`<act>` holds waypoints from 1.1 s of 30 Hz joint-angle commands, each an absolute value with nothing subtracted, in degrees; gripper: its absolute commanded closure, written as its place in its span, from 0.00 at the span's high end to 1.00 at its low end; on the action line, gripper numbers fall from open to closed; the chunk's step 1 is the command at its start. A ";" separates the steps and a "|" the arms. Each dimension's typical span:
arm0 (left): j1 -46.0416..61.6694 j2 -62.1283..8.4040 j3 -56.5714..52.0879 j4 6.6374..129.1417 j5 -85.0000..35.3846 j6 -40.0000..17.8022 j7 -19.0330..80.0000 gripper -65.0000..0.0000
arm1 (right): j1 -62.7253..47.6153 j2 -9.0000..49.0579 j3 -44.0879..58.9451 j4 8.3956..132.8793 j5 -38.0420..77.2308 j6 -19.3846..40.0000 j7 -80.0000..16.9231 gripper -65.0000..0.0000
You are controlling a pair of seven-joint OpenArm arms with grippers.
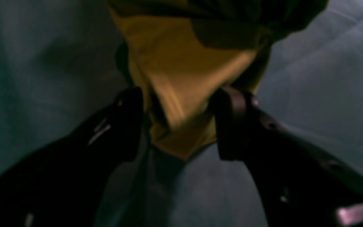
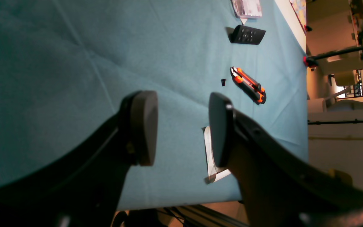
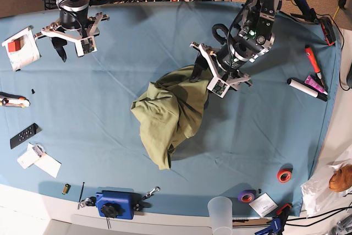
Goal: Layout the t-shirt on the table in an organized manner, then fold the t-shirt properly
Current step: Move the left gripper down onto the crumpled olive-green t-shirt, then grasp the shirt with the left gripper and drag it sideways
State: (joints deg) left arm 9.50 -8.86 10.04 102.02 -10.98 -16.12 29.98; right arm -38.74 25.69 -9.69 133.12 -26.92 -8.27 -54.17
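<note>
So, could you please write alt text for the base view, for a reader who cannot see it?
An olive-green t-shirt lies crumpled on a teal table, one end lifted between the fingers of the left gripper. The right gripper hangs open and empty, far from the shirt.

Left wrist view dim and blurred, base view evenly bright
</note>
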 commanded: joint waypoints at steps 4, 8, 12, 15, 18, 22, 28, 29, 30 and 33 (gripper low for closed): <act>8.58 -6.46 10.00 103.02 -11.57 -16.32 28.60 0.00 | -38.89 26.22 -9.28 134.15 -27.94 -8.78 -52.64 0.41; 8.32 -6.42 9.93 103.04 -10.57 -16.29 28.71 0.00 | -38.89 26.22 -9.26 134.15 -28.34 -8.78 -52.23 0.41; 5.87 -6.90 9.93 103.66 -8.54 -13.26 29.67 0.00 | -38.87 26.22 -9.26 134.15 -28.29 -8.80 -51.62 0.41; 2.85 -6.87 8.67 105.12 -8.54 -9.82 33.71 0.00 | -38.87 26.20 -9.26 134.15 -28.27 -8.78 -51.62 0.41; 0.12 -6.96 5.58 106.30 -8.54 -10.11 35.62 0.00 | -38.87 26.22 -9.26 134.15 -28.27 -8.78 -51.53 0.41; -2.33 -9.50 0.23 106.37 -8.56 -10.07 35.59 0.00 | -38.85 26.20 -9.28 134.15 -27.59 -8.71 -49.08 0.41; -5.02 -17.30 -8.56 106.50 -14.09 -10.31 35.62 0.00 | -35.94 26.17 -9.28 134.15 -20.05 -3.42 -46.09 0.41; -5.13 -18.76 -9.78 106.72 -15.92 -10.66 35.64 0.00 | -35.46 26.15 -9.28 134.15 -19.73 -3.20 -45.52 0.41; -5.10 -20.10 -10.94 107.07 -17.26 -11.75 35.66 0.00 | -35.05 26.15 -9.28 134.15 -19.46 -3.14 -45.12 0.41; -4.99 -23.03 -14.46 108.22 -20.08 -13.56 37.87 0.00 | -33.80 26.15 -9.28 134.15 -18.39 -1.91 -44.77 0.41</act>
State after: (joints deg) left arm -3.88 -22.33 -14.13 107.02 -19.84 -13.76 39.68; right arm -33.82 25.67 -9.69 133.10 -17.82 -1.26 -46.13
